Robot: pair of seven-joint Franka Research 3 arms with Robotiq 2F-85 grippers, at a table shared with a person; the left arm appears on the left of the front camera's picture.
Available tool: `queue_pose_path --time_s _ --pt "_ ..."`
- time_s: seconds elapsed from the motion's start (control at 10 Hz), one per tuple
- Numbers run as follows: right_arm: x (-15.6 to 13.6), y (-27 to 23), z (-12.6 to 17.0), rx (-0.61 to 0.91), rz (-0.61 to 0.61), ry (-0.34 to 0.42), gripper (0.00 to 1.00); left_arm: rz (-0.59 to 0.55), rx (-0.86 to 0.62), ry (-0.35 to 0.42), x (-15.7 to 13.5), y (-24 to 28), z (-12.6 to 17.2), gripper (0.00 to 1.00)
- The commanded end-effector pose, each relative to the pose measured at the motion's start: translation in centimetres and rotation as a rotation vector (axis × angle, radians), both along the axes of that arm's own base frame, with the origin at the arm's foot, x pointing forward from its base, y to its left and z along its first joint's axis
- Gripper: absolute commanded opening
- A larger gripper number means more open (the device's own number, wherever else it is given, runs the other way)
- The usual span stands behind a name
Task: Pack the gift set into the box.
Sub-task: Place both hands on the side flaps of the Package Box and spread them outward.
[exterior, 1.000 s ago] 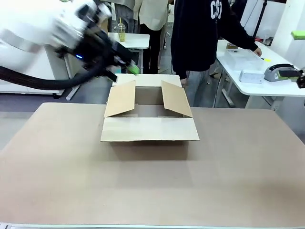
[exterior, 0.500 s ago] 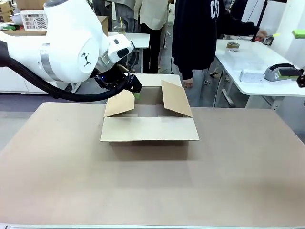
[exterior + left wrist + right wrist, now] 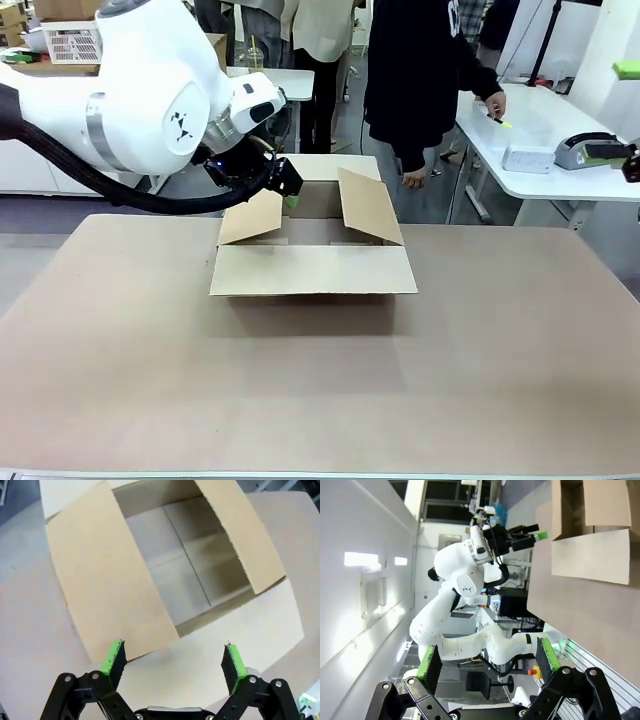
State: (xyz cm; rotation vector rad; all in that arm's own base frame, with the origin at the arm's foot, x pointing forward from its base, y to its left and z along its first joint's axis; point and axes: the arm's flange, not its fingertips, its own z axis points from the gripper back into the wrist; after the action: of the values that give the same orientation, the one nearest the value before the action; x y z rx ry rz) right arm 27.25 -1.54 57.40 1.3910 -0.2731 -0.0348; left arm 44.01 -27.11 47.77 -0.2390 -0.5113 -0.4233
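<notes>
The box (image 3: 313, 270) stands open at the middle of the table, its side flaps angled up and its near flap folded out flat. The left wrist view looks down into the box (image 3: 105, 575), and its floor is bare. My left gripper (image 3: 287, 192) hovers open just above the box's left flap, with nothing between its green pads (image 3: 114, 657). In its own wrist view my right gripper (image 3: 490, 662) is open and empty, facing sideways across the table toward the box (image 3: 590, 555) and the left arm (image 3: 470, 575). The gift set is out of view.
Beyond the box, a person in a dark top (image 3: 420, 70) reaches a hand onto a white side table (image 3: 540, 150) at the back right. That table holds a grey device (image 3: 575, 150). Wide brown tabletop (image 3: 320, 390) lies in front of the box.
My left arm has swung in from the upper left and lowered its gripper over the box's left flap. The person has shifted toward the white table. The box has not moved.
</notes>
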Motion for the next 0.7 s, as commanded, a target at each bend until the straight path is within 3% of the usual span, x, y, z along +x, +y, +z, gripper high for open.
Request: queue_pose_path --time_s 0.0,0.1,0.4,0.6 --pt "0.3 0.2 0.2 0.012 0.005 -0.029 1.0 0.212 0.047 0.029 2.7 -0.7 0.3 1.0" --pt "0.3 0.2 0.2 0.012 0.005 -0.029 1.0 0.257 0.102 0.068 5.5 -3.2 -0.1 1.0" --pt "0.3 0.2 0.2 0.012 0.005 -0.029 1.0 0.266 0.235 0.085 9.3 -9.2 0.2 1.0" --pt "0.3 0.2 0.2 0.012 0.005 -0.029 1.0 0.311 0.254 0.166 12.4 -10.9 -0.3 1.0"
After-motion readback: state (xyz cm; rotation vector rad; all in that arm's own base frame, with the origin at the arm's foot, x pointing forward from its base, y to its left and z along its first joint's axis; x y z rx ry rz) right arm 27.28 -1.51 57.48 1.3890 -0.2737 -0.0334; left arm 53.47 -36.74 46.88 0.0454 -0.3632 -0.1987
